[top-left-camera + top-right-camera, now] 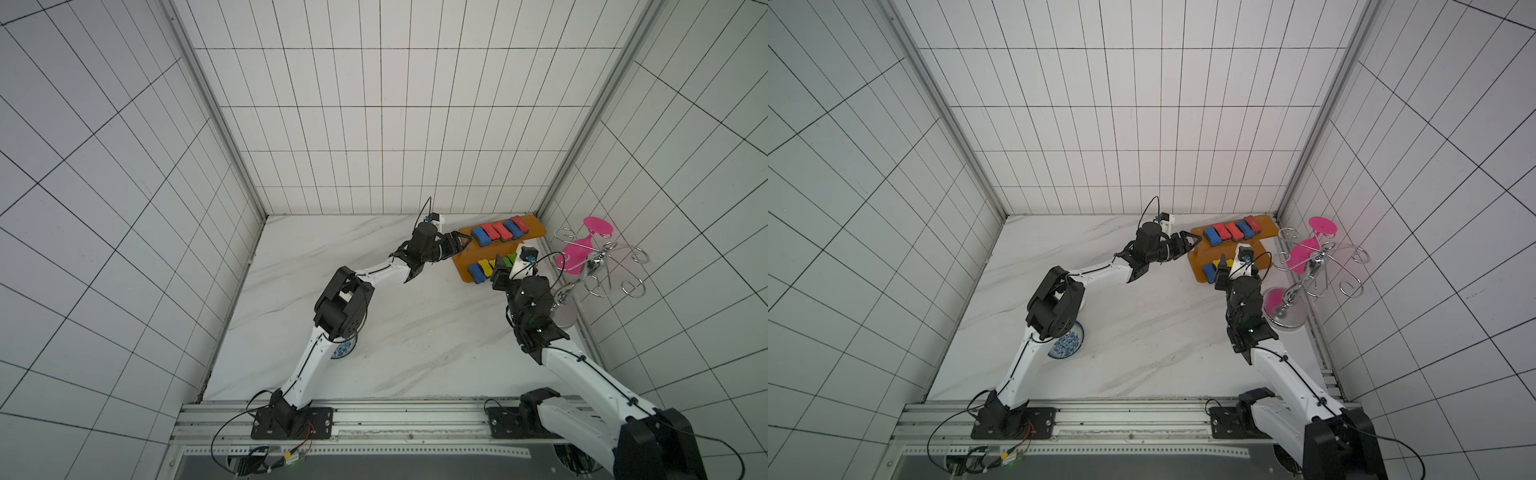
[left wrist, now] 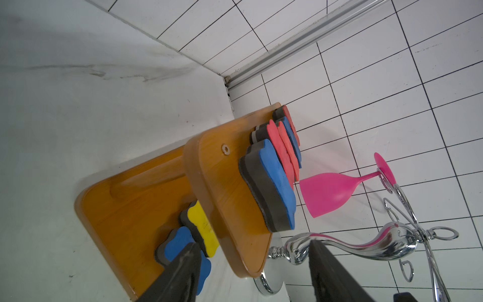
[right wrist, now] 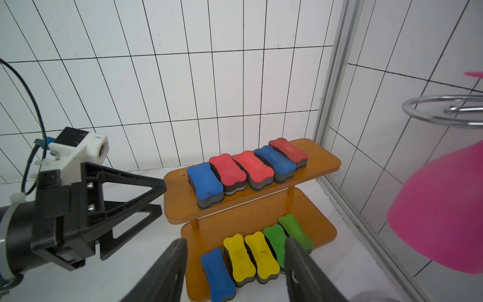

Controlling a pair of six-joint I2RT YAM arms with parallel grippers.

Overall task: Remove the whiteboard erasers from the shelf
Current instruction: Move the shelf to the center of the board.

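While left gripper (image 3: 160,197) and right gripper (image 3: 235,244) gape empty, chrome rack (image 1: 1287,298) crowds shelf (image 1: 460,259) at three o'clock; marble tabletop (image 1: 374,332), tiled walls (image 1: 374,124).

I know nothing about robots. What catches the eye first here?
The orange two-tier shelf in the far right corner, with ten bright erasers lined up, five per tier. The left gripper and right gripper hover open beside it. Nearby, a pink goblet hangs from a chrome rack.
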